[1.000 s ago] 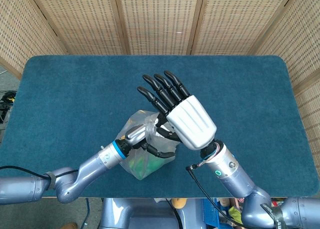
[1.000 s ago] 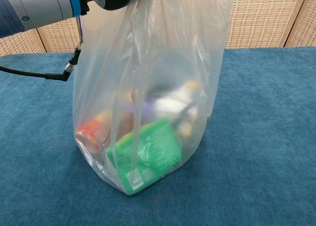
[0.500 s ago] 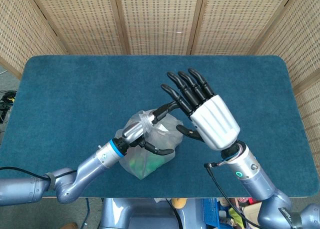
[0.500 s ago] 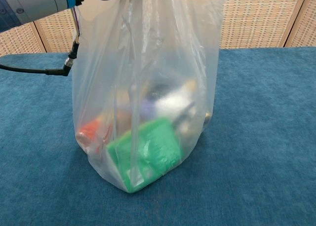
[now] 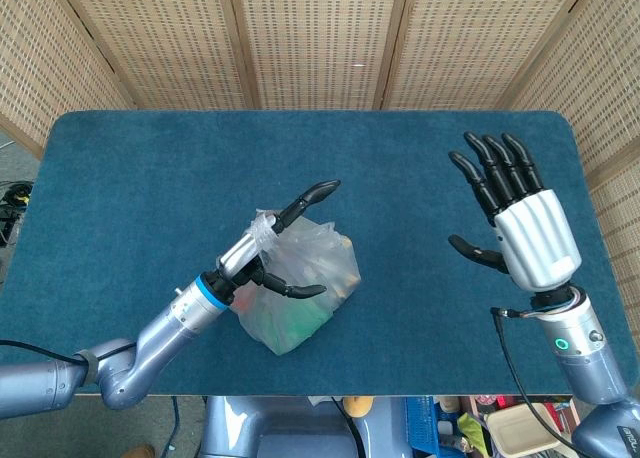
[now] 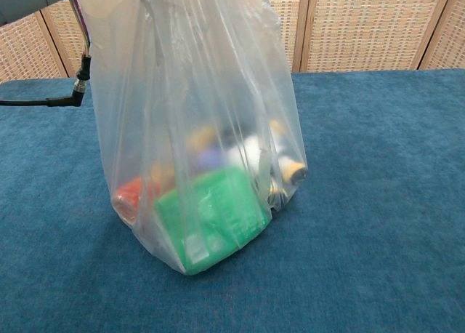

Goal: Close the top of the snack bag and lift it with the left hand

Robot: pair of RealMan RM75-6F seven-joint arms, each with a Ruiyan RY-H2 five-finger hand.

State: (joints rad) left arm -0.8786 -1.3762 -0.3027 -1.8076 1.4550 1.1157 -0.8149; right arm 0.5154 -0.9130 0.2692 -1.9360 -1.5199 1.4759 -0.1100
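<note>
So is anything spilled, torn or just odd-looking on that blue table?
Nothing stands out. The snack bag looks whole, its top looped around the left hand, with the green packet and other snacks inside. Nothing lies spilled on the table. The right hand is open, well clear of the bag.

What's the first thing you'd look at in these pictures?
The see-through snack bag, close to the chest camera, with a green packet inside. From above, its bunched top hangs around the open left robot hand near the blue table's front edge. The right robot hand hangs open, far right.
</note>
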